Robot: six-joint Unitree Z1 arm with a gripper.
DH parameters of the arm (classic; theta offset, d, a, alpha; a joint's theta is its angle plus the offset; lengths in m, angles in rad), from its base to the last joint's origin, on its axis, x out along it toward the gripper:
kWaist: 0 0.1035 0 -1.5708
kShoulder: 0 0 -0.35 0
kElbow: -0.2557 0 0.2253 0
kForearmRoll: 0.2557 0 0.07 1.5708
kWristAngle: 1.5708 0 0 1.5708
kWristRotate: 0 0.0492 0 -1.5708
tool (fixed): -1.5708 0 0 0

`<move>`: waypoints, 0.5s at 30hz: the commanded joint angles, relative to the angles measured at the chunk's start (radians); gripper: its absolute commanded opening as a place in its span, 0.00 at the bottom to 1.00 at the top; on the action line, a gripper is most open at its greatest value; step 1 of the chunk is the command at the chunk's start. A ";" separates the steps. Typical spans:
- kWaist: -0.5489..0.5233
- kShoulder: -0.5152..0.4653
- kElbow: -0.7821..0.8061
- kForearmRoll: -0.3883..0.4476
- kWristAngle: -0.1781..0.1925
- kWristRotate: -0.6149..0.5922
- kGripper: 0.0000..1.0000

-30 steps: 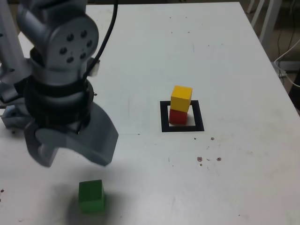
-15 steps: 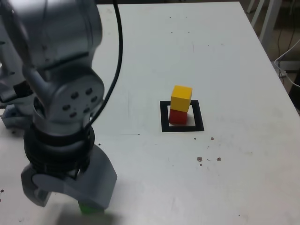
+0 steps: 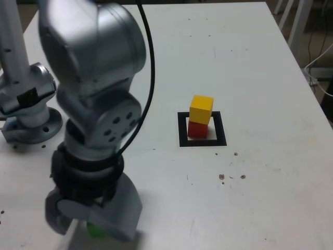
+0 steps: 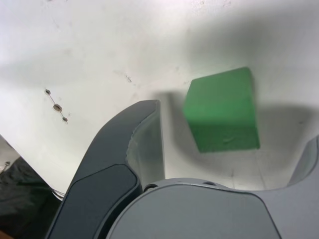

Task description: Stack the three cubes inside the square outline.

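End effector (image 4: 227, 149) is spread wide, nothing held, straddling the green cube (image 4: 222, 110) w/ one jaw on each side and clear gaps to both faces in the wrist view. In the exterior view it sits low at the near edge of the tabletop (image 3: 260, 62), toward that view's left, and only a sliver of green (image 3: 94, 228) shows under the jaws.

Yellow cube (image 3: 201, 109) already sits on the red cube (image 3: 196, 130), both inside the square outline (image 3: 202, 142), well apart from the green one. Yellow looks a bit offset on red.

Handling, my read: cube looks solid, stiff, light, matte faces, so prob. decent friction, not fragile, no squash risk. Best hold is on two opposite flat side faces, about mid-height, jaws square to the faces. Cube appears slightly rotated vs. the jaws in the wrist view, so closing may twist it or catch an edge; a small wrist turn first would help. Grip shouldn't be too high, else it could pivot when lifted. Placement on a two-high stack needs a gentle set-down, since the stack looks easy to topple.
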 commanded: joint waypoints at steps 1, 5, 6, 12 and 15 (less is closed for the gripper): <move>0.016 0.005 0.011 -0.005 -0.005 0.014 0.95; 0.036 0.008 0.027 -0.013 -0.022 0.046 0.92; 0.041 0.009 0.029 -0.014 -0.028 0.054 0.90; 0.055 0.012 0.029 -0.004 -0.045 0.085 0.73; 0.056 0.012 0.025 0.001 -0.043 0.087 0.55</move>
